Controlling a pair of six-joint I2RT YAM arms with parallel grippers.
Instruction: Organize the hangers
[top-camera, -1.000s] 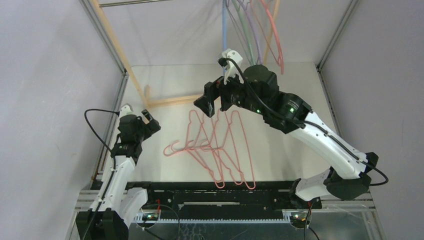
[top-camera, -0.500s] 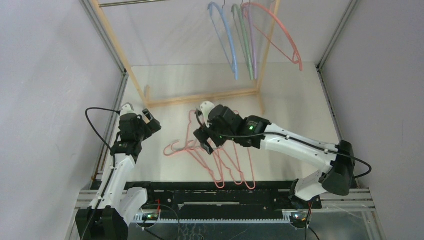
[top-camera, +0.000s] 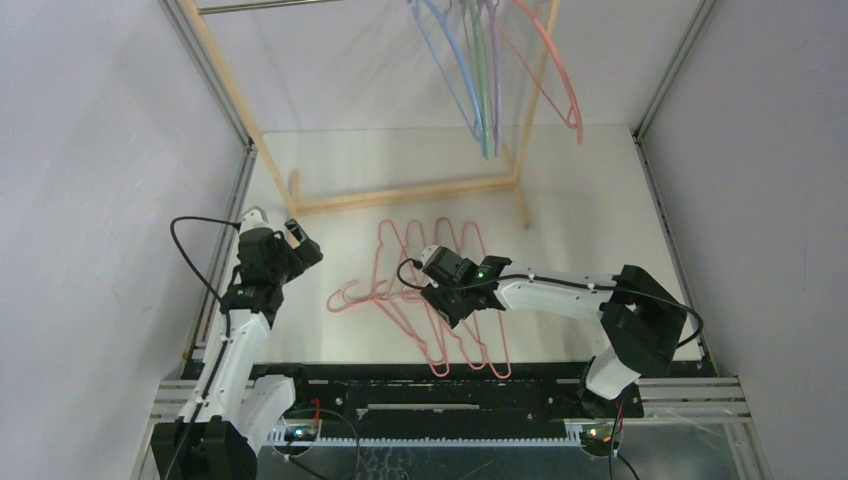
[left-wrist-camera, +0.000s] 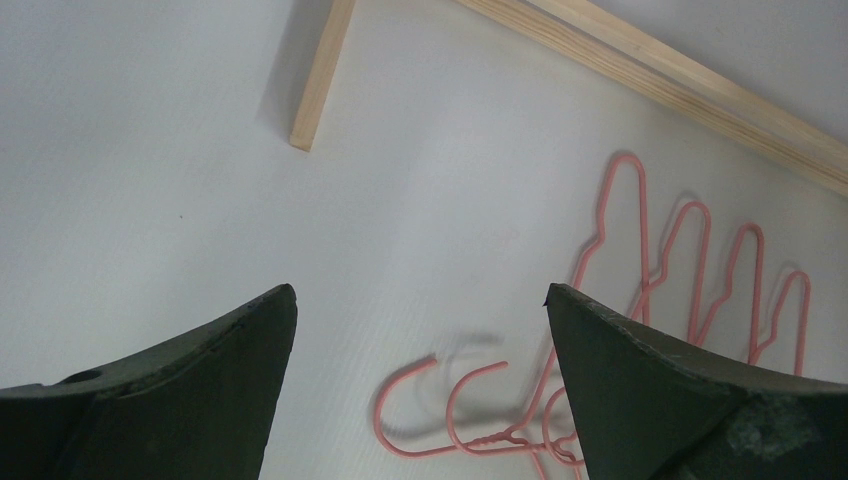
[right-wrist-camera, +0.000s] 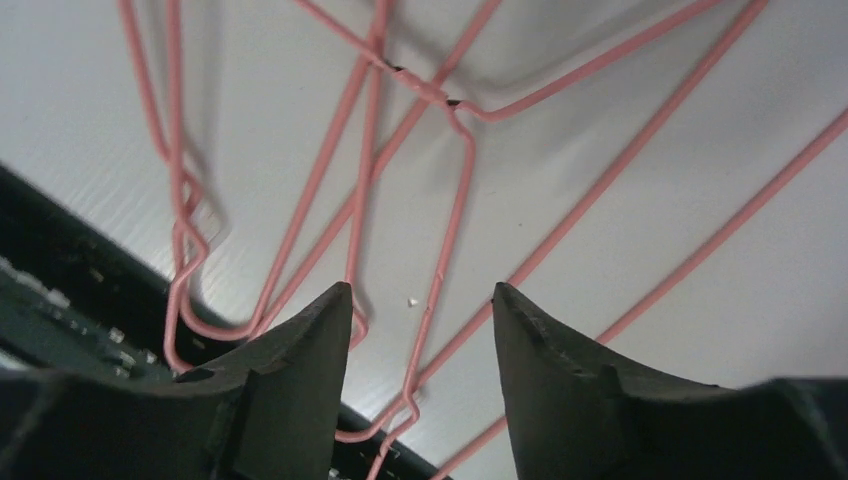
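The white worktop (top-camera: 600, 220) carries a wooden-framed rack (top-camera: 400, 193) across its far side; within the frame, far and right of centre, dangle the hanging hangers (top-camera: 487, 90), blue, green, lavender and pink, their hooks out of view; the salmon-pink hangers (top-camera: 405, 292) lie flat in a tangle near the middle; the right end effector (right-wrist-camera: 420, 300) sits low over them, jaws apart astride one pink wire, not clamping it; the left end effector (left-wrist-camera: 420, 300) hovers at the left, wide open, holding nothing.
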